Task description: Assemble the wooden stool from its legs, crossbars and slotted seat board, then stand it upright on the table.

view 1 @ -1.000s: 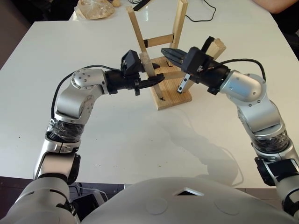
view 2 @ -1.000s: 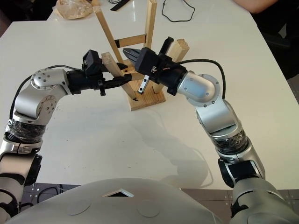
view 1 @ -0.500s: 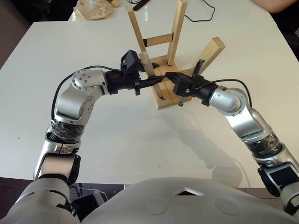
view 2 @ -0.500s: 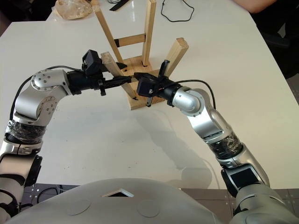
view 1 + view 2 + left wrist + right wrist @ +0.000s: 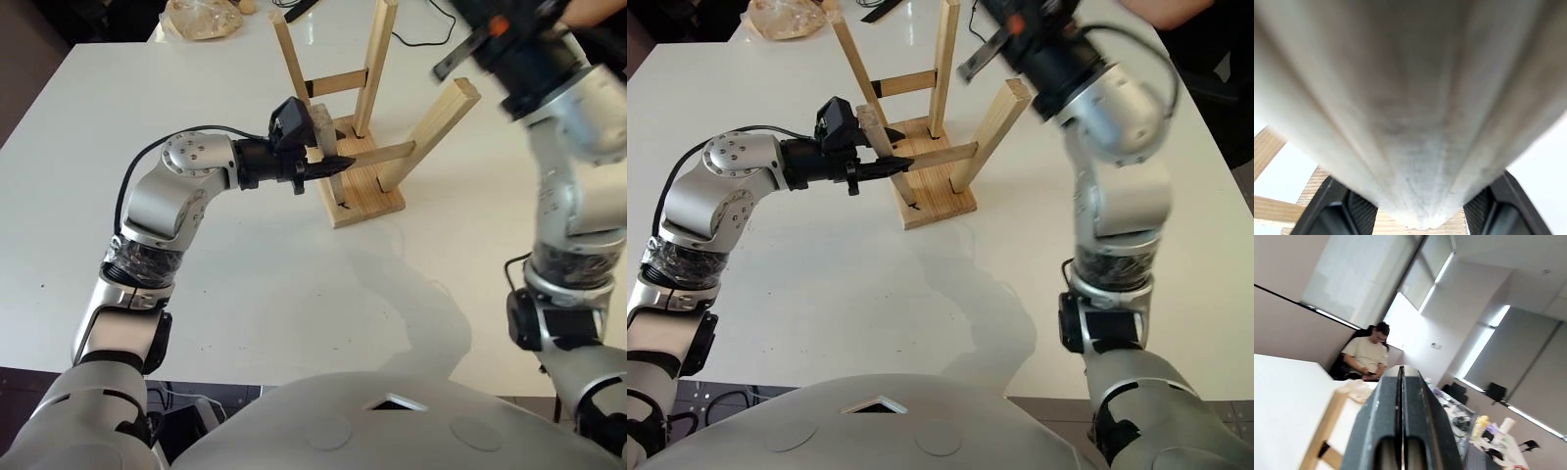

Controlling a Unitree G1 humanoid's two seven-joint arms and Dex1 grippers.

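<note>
While my left gripper (image 5: 328,164) is clamping the near leg (image 5: 319,129) of the upturned stool (image 5: 377,152) at twelve o'clock on the table (image 5: 245,284), I am judging the wood light and stiff, best gripped low by the seat board (image 5: 372,204); my right gripper (image 5: 1400,377) is hovering at two o'clock, fingers together.

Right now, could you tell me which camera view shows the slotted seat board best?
The left eye view: the seat board lies flat on the table, nearly whole beneath its legs. The right eye view shows much the same. The left wrist view catches slivers of it behind a close leg; the right wrist view faces the room.
</note>
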